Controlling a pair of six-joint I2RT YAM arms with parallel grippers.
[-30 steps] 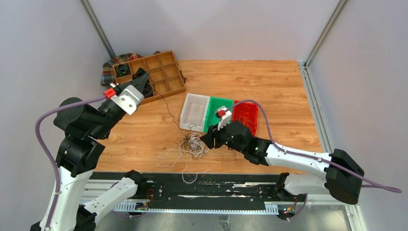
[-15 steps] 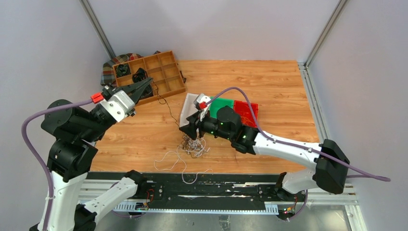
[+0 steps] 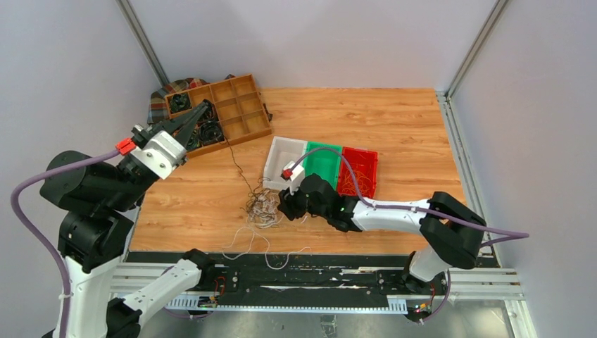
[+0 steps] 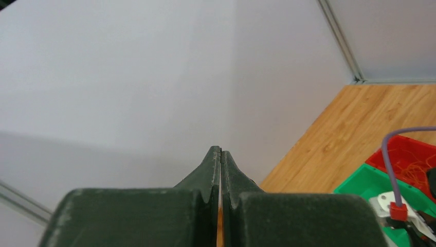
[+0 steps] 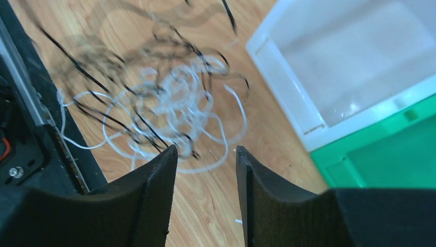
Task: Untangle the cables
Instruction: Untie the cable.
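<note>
The cables are a tangle [image 3: 264, 205] of thin white and black wires on the wood table, near its front middle. White strands [image 3: 248, 241] trail from it toward the front edge. One thin black cable [image 3: 238, 163] rises from the tangle toward my left gripper [image 3: 204, 105], which is shut and raised over the wooden organizer. In the left wrist view its jaws [image 4: 220, 152] are pressed together and the cable does not show. My right gripper [image 3: 283, 205] is open, low, just right of the tangle. In the right wrist view the tangle [image 5: 169, 103] lies just beyond its open tips [image 5: 205, 154].
A white bin [image 3: 276, 163], a green bin [image 3: 324, 156] and a red bin [image 3: 360, 169] holding orange wires stand side by side right of the tangle. A wooden organizer [image 3: 243, 105] with black coiled rolls and a plaid cloth [image 3: 156, 107] sit at the back left.
My right gripper has swung left and come down beside the tangle. My left arm has pulled back to the left, and the tangle has slid a little left with the black cable.
</note>
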